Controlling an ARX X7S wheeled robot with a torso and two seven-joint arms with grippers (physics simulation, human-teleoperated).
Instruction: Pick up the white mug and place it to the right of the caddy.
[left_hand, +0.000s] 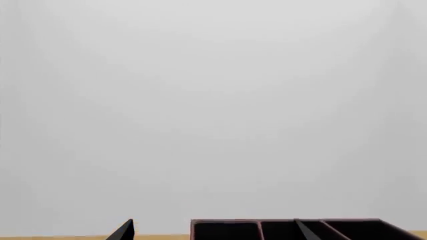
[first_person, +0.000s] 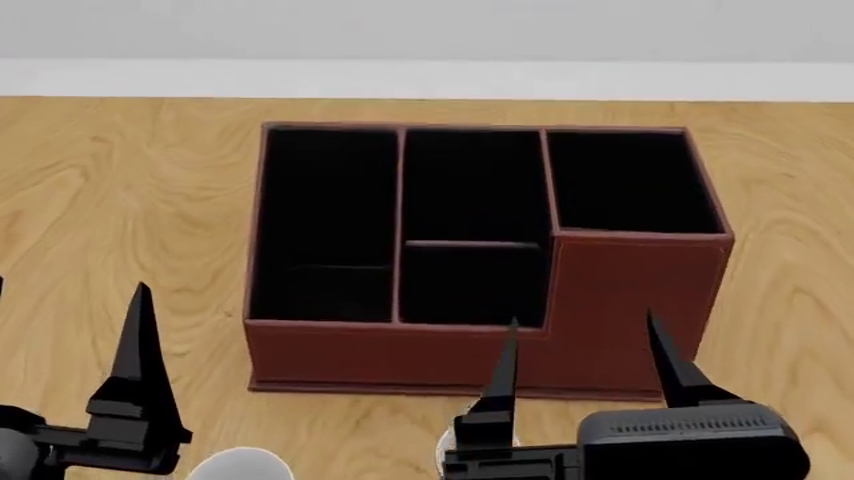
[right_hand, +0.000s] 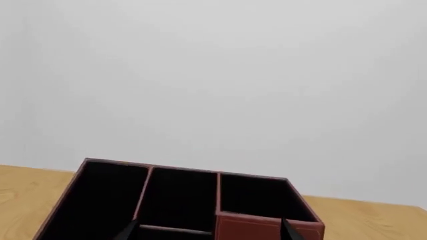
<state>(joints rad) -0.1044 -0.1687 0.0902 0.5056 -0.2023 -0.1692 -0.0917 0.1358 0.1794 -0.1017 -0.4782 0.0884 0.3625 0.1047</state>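
The dark reddish-brown caddy (first_person: 614, 300) stands mid-table, its taller corner section at the right front. It also shows in the left wrist view (left_hand: 233, 231) and the right wrist view (right_hand: 260, 227). My right gripper (first_person: 587, 352) hovers open just in front of the caddy's right half, nothing between its fingers. My left gripper (first_person: 70, 320) is open at the lower left, clear of the caddy. A white rounded shape (first_person: 240, 466) at the bottom edge between the arms looks like the white mug. A second white sliver (first_person: 443, 450) peeks beside the right gripper; I cannot identify it.
The wooden tabletop (first_person: 120, 200) runs to a pale wall behind. Bare wood lies to the caddy's right (first_person: 794, 300) and left. Both wrist views mostly show grey wall above the caddy.
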